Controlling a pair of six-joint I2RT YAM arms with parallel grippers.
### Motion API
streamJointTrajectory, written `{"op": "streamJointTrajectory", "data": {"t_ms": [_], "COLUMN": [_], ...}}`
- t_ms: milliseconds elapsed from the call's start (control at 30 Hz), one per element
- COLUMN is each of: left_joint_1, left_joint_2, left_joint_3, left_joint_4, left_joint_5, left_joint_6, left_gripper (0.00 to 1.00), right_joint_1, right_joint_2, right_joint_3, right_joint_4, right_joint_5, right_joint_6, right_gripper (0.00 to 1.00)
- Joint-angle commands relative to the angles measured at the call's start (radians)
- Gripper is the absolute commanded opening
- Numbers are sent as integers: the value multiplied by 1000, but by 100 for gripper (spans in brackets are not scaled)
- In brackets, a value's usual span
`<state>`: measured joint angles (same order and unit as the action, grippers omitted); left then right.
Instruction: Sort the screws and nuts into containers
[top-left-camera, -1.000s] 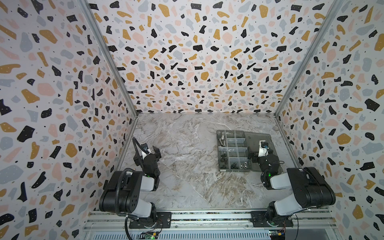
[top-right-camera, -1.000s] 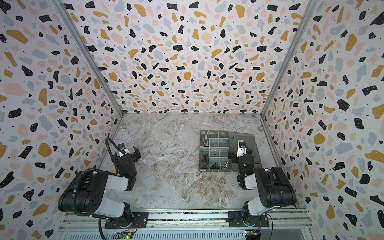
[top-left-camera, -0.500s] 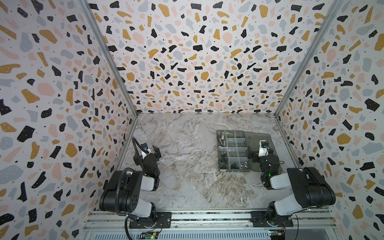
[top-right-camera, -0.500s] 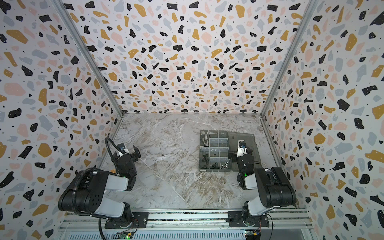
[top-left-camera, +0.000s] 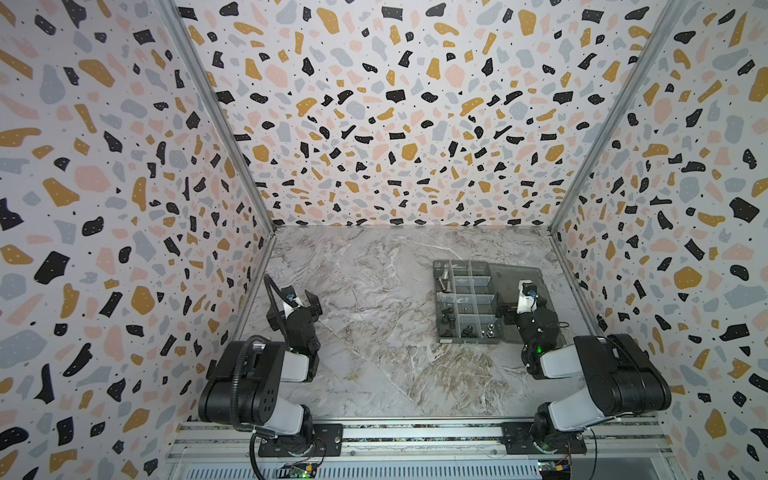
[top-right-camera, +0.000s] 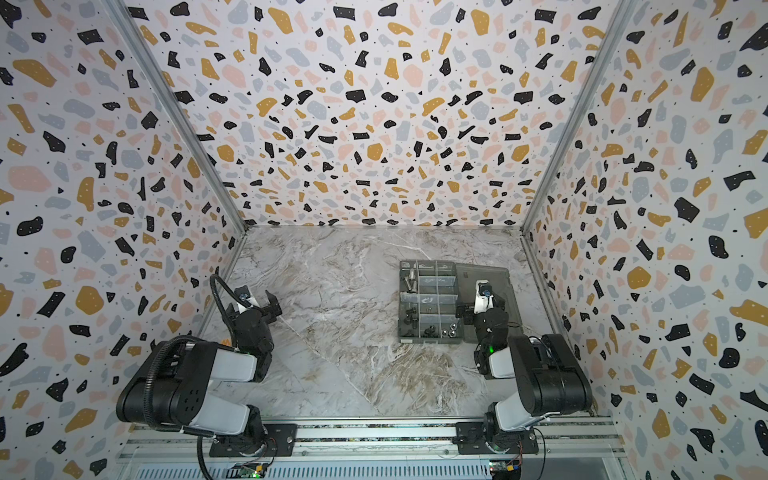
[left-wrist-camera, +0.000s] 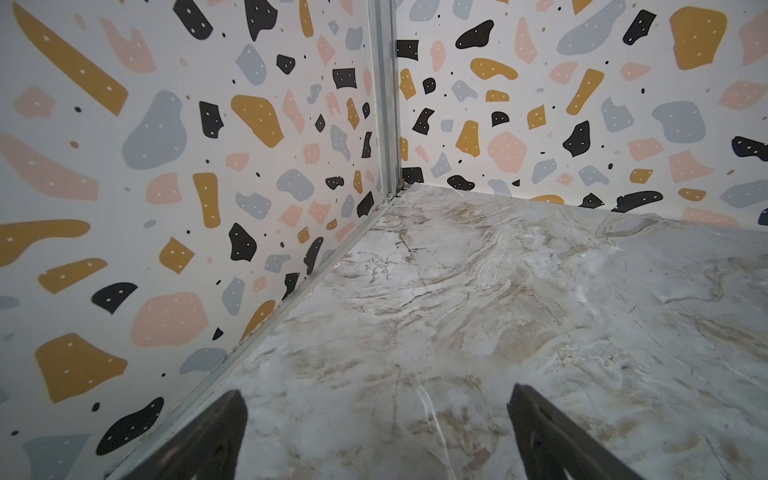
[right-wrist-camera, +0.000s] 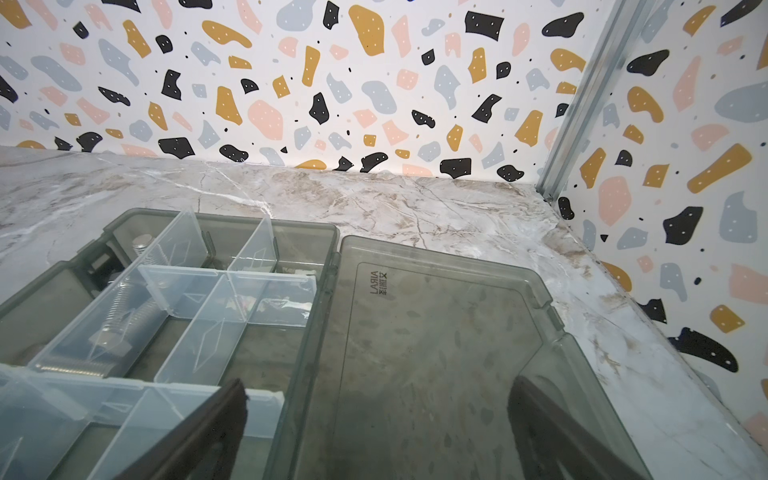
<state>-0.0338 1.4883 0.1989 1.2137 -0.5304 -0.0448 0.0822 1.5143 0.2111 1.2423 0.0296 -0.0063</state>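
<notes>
No loose piece shows on the desk (top-left-camera: 374, 291) around either end effector, so the sorting looks finished. Just beside the right end effector (right-wrist-camera: 378, 382), the containers (top-left-camera: 467, 340) hold the nuts (top-left-camera: 490, 330) in their nearest row. Beyond it, the screws (right-wrist-camera: 129, 307) lie in the farther compartments. The right end effector is released, spread wide above the open lid (right-wrist-camera: 436, 353) and gripping nothing. The left end effector (left-wrist-camera: 377, 392), well apart from the containers, is likewise released and empty over bare desk.
</notes>
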Motion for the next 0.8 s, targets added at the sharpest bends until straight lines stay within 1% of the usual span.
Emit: {"op": "streamJointTrajectory", "data": {"t_ms": [0, 567, 767], "left_joint_1": [-2, -2, -2], "left_joint_2": [7, 4, -4], "left_joint_3": [3, 4, 10], "left_joint_4": [70, 69, 42], "left_joint_5": [2, 3, 3], "left_joint_6": [4, 4, 2], "left_gripper": [100, 100, 100], "right_joint_1": [-3, -7, -7], "right_joint_2": [-16, -13, -14], "right_joint_3": [-3, 2, 0], "right_joint_4": [17, 11, 12], "right_joint_5": [-6, -13, -14], "right_joint_6": [-8, -6, -6], "right_gripper": [99, 99, 99]}}
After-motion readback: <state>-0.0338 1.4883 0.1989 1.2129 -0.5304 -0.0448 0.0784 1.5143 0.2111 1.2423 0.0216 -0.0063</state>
